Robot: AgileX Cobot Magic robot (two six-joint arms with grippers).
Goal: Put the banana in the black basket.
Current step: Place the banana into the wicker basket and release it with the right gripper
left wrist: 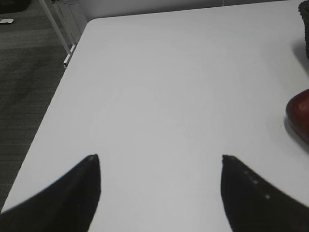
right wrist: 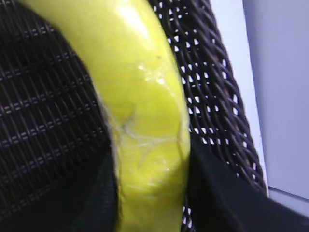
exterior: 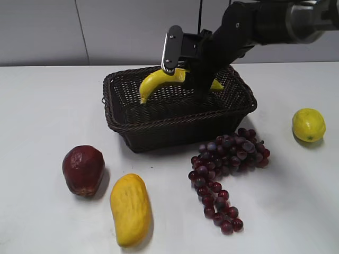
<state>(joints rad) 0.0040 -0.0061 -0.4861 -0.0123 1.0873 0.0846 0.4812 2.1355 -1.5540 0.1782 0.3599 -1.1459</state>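
Now at the lowering step: banana held over the basket, release not yet made.

Reaching in from the right, the right gripper is clamped on the banana, its two dark fingers pressed against either side of the fruit in the right wrist view. The banana hangs curved inside the bounds of the black basket, near the back wall, and whether its low end touches the woven floor cannot be told. The next move seems to call for a slight descent, then parting the fingers so the fruit settles flat, and a straight lift clear of the braided rim. The left gripper idles wide open above the white table, near a red fruit.
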